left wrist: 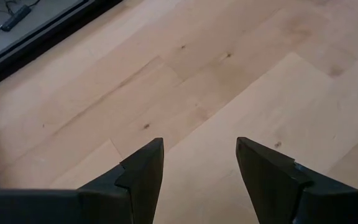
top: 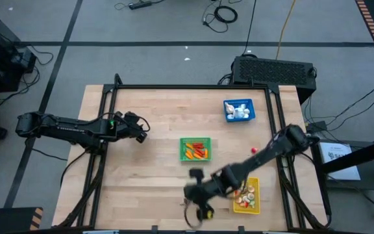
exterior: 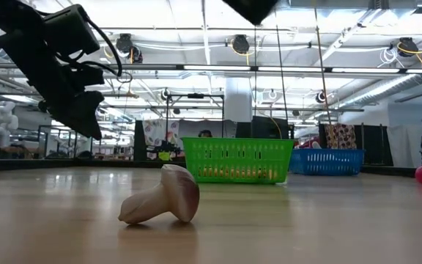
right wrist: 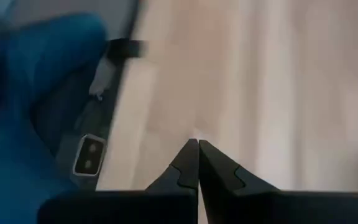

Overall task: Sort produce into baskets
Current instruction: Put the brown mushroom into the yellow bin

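R gripper (top: 197, 195) hung shut, holding nothing, at table's 6 o'clock edge. Mushroom (exterior: 163, 204) lay on its side nearby, exact bearing unclear, long axis crosswise to low cam. L gripper (top: 141, 132), part-open, empty, farther.

The worktop (left wrist: 229, 68) was pale, smooth wood with a matt grain; the green basket (exterior: 237, 160) was glossy plastic mesh.
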Controlling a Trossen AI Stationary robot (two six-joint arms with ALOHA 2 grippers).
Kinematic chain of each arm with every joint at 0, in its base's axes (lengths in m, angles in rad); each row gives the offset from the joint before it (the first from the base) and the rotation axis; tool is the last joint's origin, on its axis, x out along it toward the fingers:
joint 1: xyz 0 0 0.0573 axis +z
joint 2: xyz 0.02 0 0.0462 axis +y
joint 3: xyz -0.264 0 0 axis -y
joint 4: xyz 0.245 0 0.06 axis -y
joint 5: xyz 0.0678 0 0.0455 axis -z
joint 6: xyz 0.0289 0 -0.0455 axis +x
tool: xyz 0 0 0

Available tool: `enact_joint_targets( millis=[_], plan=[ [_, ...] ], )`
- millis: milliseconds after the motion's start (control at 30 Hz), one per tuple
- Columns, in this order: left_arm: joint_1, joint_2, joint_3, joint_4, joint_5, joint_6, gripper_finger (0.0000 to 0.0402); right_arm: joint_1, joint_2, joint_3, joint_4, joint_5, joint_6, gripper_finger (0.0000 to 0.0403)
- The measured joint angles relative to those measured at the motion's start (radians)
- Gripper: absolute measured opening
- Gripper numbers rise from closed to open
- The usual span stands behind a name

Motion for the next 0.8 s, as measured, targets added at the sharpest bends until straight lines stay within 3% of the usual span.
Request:
enact_joint_targets(
  millis=[100,267,600,800],
  plan=[
    [0.0,0.0,0.0,0.003,0.009,0.0,0.021,0.047,0.051,-0.001,0.115,0.04,-0.161,0.0012],
    [0.0,0.0,0.0,0.023,0.009,0.0,0.021,0.054,0.148,-0.001,0.249,0.078,-0.237,0.0069],
    [0.0,0.0,0.0,0.023,0.009,0.01,0.021,0.03,0.211,-0.001,0.265,0.075,-0.264,0.0221],
    [0.0,0.0,0.0,0.023,0.008,0.011,0.021,0.018,0.229,0.0,0.275,0.062,-0.259,0.027]
  ],
)
